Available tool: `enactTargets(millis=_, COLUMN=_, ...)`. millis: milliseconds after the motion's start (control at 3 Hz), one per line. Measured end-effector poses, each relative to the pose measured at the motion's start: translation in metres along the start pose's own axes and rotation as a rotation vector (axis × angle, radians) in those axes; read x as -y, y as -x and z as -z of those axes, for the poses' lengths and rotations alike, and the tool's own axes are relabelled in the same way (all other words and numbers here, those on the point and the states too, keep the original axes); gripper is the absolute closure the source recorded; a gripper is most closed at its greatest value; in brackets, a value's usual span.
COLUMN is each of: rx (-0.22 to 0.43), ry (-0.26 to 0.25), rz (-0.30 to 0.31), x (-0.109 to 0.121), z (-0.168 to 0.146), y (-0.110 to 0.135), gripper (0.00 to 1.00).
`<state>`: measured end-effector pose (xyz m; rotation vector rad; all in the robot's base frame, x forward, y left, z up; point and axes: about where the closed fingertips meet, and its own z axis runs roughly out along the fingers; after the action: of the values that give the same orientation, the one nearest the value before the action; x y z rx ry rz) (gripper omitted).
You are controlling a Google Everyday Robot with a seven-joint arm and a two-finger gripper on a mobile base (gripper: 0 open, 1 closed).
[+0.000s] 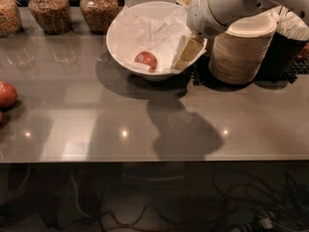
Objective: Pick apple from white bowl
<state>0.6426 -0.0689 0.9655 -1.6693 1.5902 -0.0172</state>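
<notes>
Your arm [227, 4] reached in from the upper right with the wrist angled down and left, so your claw [187, 53] hung over the right rim of the white bowl [118, 30] on the bench [145, 110]. Honestly couldn't tell if it was wide or narrow. The apple [146, 59] sat on the bowl's paper lining, near the claw's left side, not touching it.

Cream claw [186, 56] over white bowl [126, 62]

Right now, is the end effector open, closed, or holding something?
End effector: cannot be told; it sits at the white bowl's right rim, the apple lying free inside.
</notes>
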Motion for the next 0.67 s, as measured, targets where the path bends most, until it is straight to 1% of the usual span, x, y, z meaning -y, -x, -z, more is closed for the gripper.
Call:
enactTargets(millis=333, rx=0.04, ry=-0.017, rz=0.017, x=0.019, z=-0.019, y=0.01, gripper=0.0)
enactTargets(millis=667, rx=0.059, ry=-0.005, rz=0.0, x=0.029, z=-0.04, y=0.01, gripper=0.0)
